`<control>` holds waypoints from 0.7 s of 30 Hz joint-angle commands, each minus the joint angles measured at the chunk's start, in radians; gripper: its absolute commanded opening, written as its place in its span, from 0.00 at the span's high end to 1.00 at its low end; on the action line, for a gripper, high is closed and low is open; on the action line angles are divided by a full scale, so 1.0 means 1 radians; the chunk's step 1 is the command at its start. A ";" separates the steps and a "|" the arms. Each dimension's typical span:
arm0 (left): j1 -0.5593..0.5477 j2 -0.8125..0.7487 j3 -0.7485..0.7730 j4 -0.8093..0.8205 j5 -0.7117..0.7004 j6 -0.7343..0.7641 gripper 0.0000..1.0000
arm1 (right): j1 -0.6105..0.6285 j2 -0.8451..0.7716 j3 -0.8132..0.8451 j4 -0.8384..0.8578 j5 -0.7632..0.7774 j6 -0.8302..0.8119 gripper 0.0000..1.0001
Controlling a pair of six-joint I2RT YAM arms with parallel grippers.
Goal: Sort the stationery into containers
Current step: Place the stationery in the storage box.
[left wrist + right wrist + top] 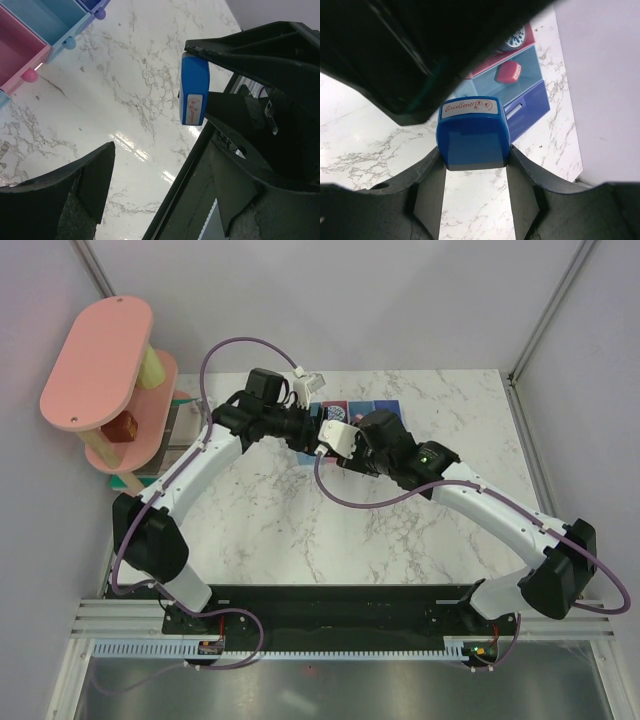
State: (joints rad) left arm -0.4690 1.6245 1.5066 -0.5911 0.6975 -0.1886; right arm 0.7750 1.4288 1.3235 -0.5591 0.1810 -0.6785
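**Ana:** Where is the blue block [472,135] sitting right now?

**Ben:** The right gripper [472,156] is pinching it by its two sides. It is hanging in the air over the bench [365,150], just short of the row of bins [532,107].

**Ana:** And the left gripper [160,160]?

**Ben:** It is standing wide apart, holding nothing. The left arm [200,455] is crowding the space right above the block.

**Ana:** So what am I watching for next?

**Ben:** I am thinking the block is wanting a roomy compartment. The pink eraser [508,71] is lying in the light blue bin [487,84], and a round roll [516,36] is showing in the pink one beside it. The right arm [490,505] should be holding the block still in the air, and letting go only once the left gripper has closed on it. The left arm ought to be closing its open fingers on the block and taking it over, now that the two are working very close together.
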 commanded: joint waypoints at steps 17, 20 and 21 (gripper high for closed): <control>0.017 0.070 0.136 0.043 0.140 -0.069 0.21 | -0.011 -0.025 0.069 0.059 -0.034 0.092 0.73; 0.018 0.087 0.152 0.047 0.154 -0.074 0.26 | -0.011 -0.021 0.078 0.059 -0.040 0.097 0.73; 0.018 0.092 0.155 0.047 0.157 -0.075 0.30 | -0.013 -0.018 0.082 0.059 -0.041 0.097 0.73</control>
State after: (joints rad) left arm -0.4530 1.6970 1.6051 -0.5705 0.8051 -0.2260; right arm 0.7620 1.4075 1.3487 -0.5358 0.1543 -0.6071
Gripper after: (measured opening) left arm 0.762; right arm 0.541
